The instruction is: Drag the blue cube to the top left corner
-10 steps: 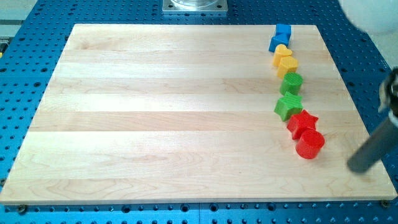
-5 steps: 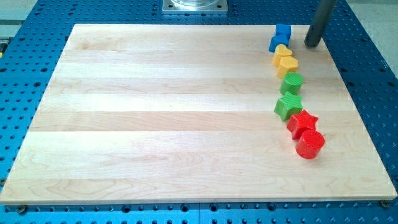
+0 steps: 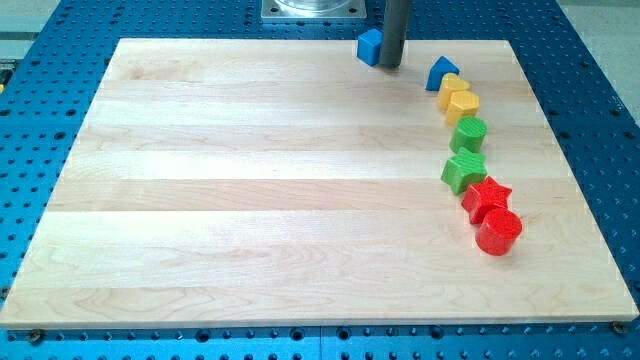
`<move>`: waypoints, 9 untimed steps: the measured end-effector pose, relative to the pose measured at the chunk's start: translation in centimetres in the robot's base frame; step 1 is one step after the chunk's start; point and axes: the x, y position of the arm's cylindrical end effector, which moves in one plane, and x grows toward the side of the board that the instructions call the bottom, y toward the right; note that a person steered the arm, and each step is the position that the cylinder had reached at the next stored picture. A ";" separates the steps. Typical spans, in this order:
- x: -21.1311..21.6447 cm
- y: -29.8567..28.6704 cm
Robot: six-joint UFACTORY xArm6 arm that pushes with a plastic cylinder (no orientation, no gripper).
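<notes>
One blue cube (image 3: 370,46) sits near the surface (image 3: 250,180) top edge, right of centre, touching my tip (image 3: 390,66) on the tip's left side. No hand here, only the rod. Second blue block (image 3: 441,73) lies apart, to the right.

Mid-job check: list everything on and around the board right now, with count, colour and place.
blue cube: 1, blue, top edge of the board, right of centre, just left of my tip
second blue block: 1, blue, upper right, top of the column
yellow blocks: 2, yellow, touching, below it
green blocks: 2, green, mid right
red star: 1, red, right side
red cylinder: 1, red, lowest in the column
wooden board: 1, light wood, centre
perforated table: 1, blue, around the board
my tip: 1, dark rod, against the blue cube's right side
</notes>
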 end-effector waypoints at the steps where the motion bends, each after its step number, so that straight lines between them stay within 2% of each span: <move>1: 0.0 -0.3; 2: 0.1 -6.7; 3: 0.1 -10.6; 4: 0.4 -5.4; 5: 0.8 -2.7; 6: -2.6 2.3; 7: -4.4 -0.4; 9: -0.8 -18.5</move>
